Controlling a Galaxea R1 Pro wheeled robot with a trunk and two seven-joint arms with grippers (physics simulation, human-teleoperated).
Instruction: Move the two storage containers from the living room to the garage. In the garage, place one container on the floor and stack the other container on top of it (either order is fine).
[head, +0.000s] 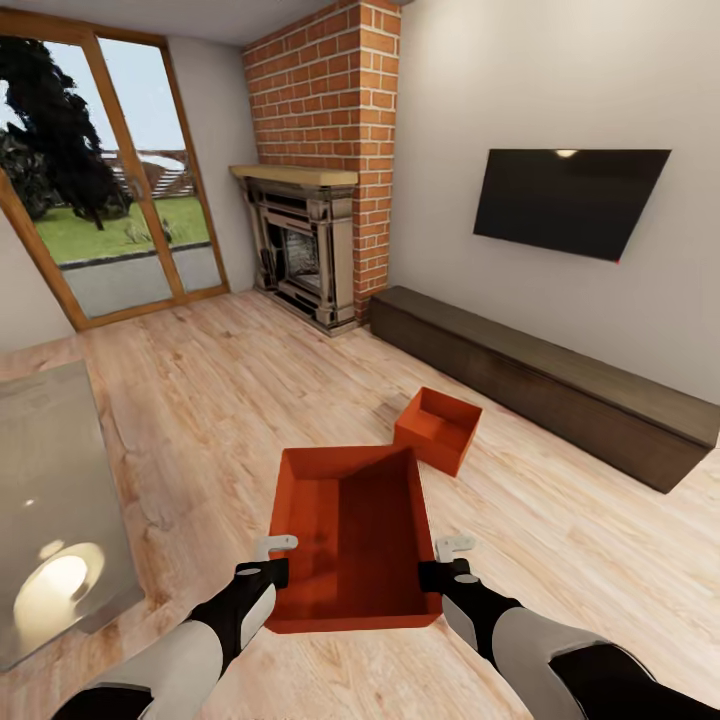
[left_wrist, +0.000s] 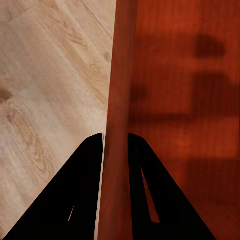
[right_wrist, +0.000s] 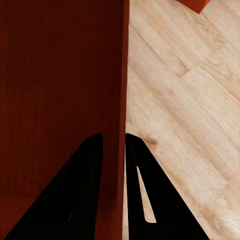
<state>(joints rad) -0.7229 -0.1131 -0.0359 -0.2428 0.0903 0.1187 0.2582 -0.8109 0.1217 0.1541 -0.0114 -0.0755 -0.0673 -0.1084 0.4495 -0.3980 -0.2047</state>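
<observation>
Head view shows the left gripper (head: 268, 566) and the right gripper (head: 446, 566) on either long side of the near storage container (head: 355, 535), which sits just ahead of the robot over the wood-plank floor (head: 200, 400). Each wrist view has the two black fingers pinched on a thin orange-red wall: the left gripper (left_wrist: 116, 145) clamps the left wall, the right gripper (right_wrist: 114, 144) the right wall. Just beyond, past its far right corner, the second storage container (head: 438, 428) lies on the planks. Farther off stand the dark bench (head: 540, 380), brick fireplace (head: 310, 240), glass doors (head: 110, 190) and wall TV (head: 568, 200).
</observation>
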